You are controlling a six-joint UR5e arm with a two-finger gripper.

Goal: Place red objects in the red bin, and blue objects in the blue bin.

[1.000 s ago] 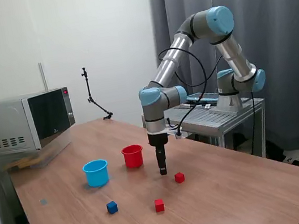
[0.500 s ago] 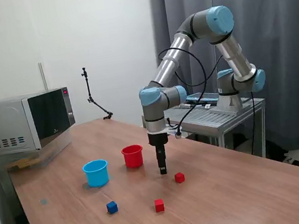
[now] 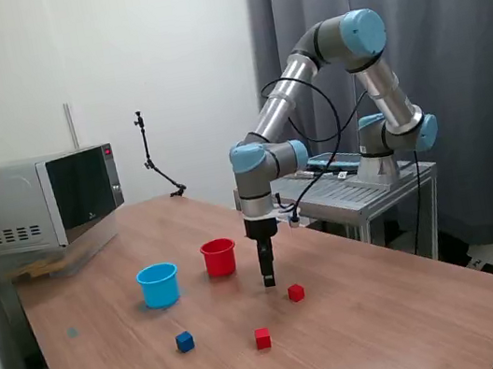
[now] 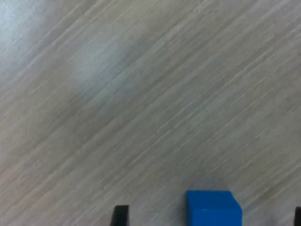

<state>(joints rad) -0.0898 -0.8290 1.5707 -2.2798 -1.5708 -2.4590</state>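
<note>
My gripper (image 3: 268, 280) points straight down with its tips at the tabletop, on the exterior view's right of the red bin (image 3: 219, 257). In the wrist view the gripper (image 4: 209, 217) is open, and a blue cube (image 4: 212, 207) sits on the wood between its fingertips (image 4: 121, 215), with a gap on both sides. That cube is hidden by the gripper in the exterior view. A second blue cube (image 3: 185, 342) lies nearer the front. Two red cubes (image 3: 296, 293) (image 3: 263, 338) lie close by the gripper. The blue bin (image 3: 158, 285) stands beside the red bin.
A microwave (image 3: 43, 214) sits at the table's far corner on the exterior view's left. A thin black stand (image 3: 157, 169) rises at the back edge. A metal cart (image 3: 360, 186) holds the arm's base behind the wooden table (image 3: 400, 310).
</note>
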